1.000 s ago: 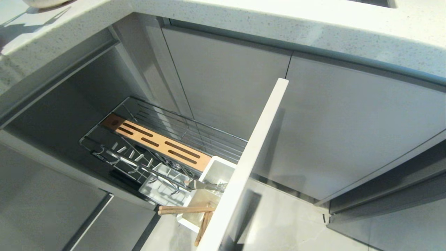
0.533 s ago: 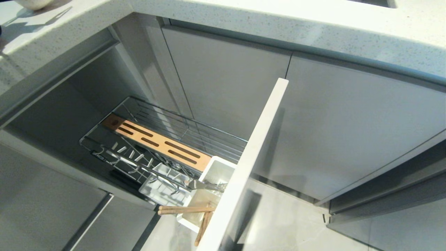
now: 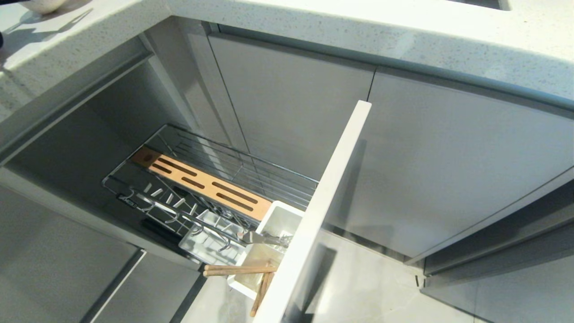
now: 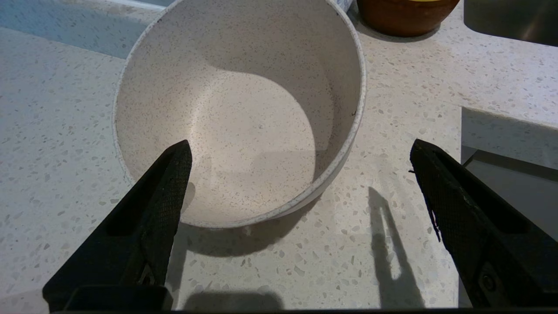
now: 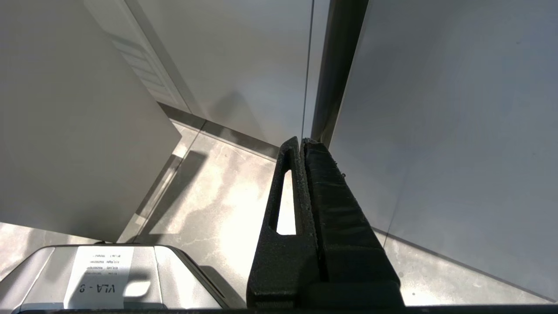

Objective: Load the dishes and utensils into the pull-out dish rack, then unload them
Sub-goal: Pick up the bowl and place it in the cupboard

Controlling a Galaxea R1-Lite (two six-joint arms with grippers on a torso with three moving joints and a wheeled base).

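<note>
White bowl (image 3: 42, 4) has shifted left, rack (image 3: 210, 184) unchanged.

Bright daylight, crisp shadows on the countertop (image 4: 392, 109), glare on the floor (image 5: 209, 209).

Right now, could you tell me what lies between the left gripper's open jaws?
In the left wrist view, the near rim of the small speckled white bowl and bare speckled countertop lie between the left gripper jaws.
</note>
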